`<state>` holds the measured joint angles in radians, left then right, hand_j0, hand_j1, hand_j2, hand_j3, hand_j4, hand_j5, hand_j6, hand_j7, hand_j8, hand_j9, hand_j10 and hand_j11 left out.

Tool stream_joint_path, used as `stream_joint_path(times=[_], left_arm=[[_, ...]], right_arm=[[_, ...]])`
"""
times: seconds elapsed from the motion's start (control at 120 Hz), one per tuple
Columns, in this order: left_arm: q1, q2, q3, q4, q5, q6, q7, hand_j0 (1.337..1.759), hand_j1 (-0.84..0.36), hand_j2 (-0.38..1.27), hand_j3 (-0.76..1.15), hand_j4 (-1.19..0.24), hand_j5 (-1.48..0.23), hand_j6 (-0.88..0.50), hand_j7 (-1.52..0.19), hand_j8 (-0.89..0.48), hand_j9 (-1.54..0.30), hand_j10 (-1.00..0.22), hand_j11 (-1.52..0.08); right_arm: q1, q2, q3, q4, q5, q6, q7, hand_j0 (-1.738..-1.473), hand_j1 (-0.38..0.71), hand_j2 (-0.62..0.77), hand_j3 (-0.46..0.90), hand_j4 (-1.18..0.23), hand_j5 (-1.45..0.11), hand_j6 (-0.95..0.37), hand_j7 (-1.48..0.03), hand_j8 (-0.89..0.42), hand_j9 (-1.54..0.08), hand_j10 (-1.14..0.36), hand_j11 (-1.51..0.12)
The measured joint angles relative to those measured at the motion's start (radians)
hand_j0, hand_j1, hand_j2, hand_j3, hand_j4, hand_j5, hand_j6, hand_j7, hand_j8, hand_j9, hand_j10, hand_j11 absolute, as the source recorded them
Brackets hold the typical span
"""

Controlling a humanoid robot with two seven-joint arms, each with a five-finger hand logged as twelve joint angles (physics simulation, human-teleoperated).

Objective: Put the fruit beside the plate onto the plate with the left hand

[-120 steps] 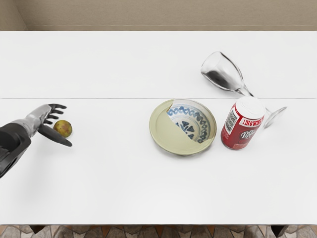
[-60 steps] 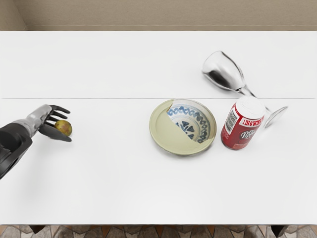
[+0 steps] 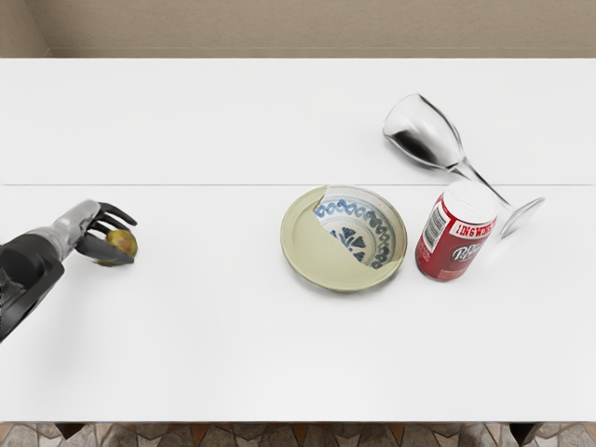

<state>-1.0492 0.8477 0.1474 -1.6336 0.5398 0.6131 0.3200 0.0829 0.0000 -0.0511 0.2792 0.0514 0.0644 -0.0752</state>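
White table (image 3: 233, 354). Plate (image 3: 298, 251) is mid-table, slightly toward the right edge. Wine glass (image 3: 424, 135) lies tipped over toward the far right. Soda can (image 3: 456, 233) stands upright just beside the plate's right rim. Left robot hand (image 3: 102, 233) is near the left edge, fingers curled around the fruit (image 3: 121, 242), well apart from the plate.

Left arm (image 3: 20, 277): bulky black casing, matte, rounded contours. Narrows toward wrist into slimmer silver-grey metallic section, faintly segmented. Left hand (image 3: 91, 233): grey metallic back, slender black fingers (image 3: 119, 217), jointed, thin dark tips.
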Motion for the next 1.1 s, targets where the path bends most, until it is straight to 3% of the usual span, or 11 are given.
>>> stream_joint_path(times=[0.117, 0.15, 0.167, 0.258, 0.358, 0.575, 1.1], left_arm=[[0.0, -0.01, 0.006, 0.004, 0.008, 0.002, 0.001, 1.649, -0.23, 0.11, 0.0, -0.64, -0.7, -0.54, -0.75, -0.46, -0.77, -0.56, -0.81], [-0.001, -0.016, 0.007, 0.005, 0.007, 0.002, 0.002, 1.649, -0.23, 0.07, 0.0, -0.64, -0.71, -0.53, -0.75, -0.46, -0.78, -0.47, -0.96], [-0.001, -0.018, 0.007, 0.005, 0.008, 0.001, 0.002, 1.649, -0.23, 0.07, 0.0, -0.64, -0.72, -0.53, -0.76, -0.45, -0.79, -0.54, -0.86], [-0.003, -0.019, 0.009, 0.006, 0.005, 0.0, 0.002, 1.65, -0.24, 0.11, 0.0, -0.66, -0.76, -0.52, -0.79, -0.45, -0.82, -0.51, -0.93], [-0.005, -0.016, 0.009, 0.006, 0.001, -0.002, 0.001, 1.651, -0.25, 0.15, 0.0, -0.67, -0.8, -0.52, -0.83, -0.44, -0.85, -0.6, -0.76], [-0.043, -0.016, 0.008, 0.005, -0.015, -0.001, 0.004, 1.654, -0.28, 0.34, 0.0, -0.67, -0.85, -0.56, -0.86, -0.47, -0.87, -0.6, -0.84], [-0.177, -0.114, 0.004, 0.001, -0.023, -0.002, 0.004, 1.655, -0.29, 0.35, 0.0, -0.67, -0.91, -0.53, -0.91, -0.44, -0.91, -0.54, -0.9]], right_arm=[[0.0, 0.0, 0.0, 0.0, 0.0, 0.0, 0.0, -1.658, -0.33, 0.0, 0.0, -0.01, -0.02, -0.01, -0.02, -0.01, -0.02, -0.01, -0.02], [0.0, 0.0, 0.0, 0.0, 0.0, 0.0, 0.0, -1.658, -0.33, 0.0, 0.0, -0.01, -0.02, -0.01, -0.02, -0.01, -0.02, -0.01, -0.02], [0.0, 0.0, 0.0, 0.0, 0.0, 0.0, 0.0, -1.658, -0.33, 0.0, 0.0, -0.01, -0.02, -0.01, -0.02, -0.01, -0.02, -0.01, -0.02], [0.0, 0.0, 0.0, 0.0, 0.0, 0.0, 0.0, -1.658, -0.33, 0.0, 0.0, -0.01, -0.02, -0.01, -0.02, -0.01, -0.02, -0.01, -0.02], [0.0, 0.0, -0.001, 0.0, 0.0, 0.0, 0.0, -1.658, -0.33, 0.0, 0.0, -0.01, -0.02, -0.01, -0.02, -0.01, -0.02, -0.01, -0.02], [0.0, 0.0, 0.0, 0.0, 0.0, 0.0, 0.0, -1.658, -0.33, 0.0, 0.0, -0.01, -0.02, -0.01, -0.02, -0.01, -0.02, -0.01, -0.02], [0.0, 0.0, 0.0, 0.0, 0.0, 0.0, 0.0, -1.658, -0.33, 0.0, 0.0, -0.01, -0.02, -0.01, -0.02, -0.01, -0.02, -0.01, -0.02]])
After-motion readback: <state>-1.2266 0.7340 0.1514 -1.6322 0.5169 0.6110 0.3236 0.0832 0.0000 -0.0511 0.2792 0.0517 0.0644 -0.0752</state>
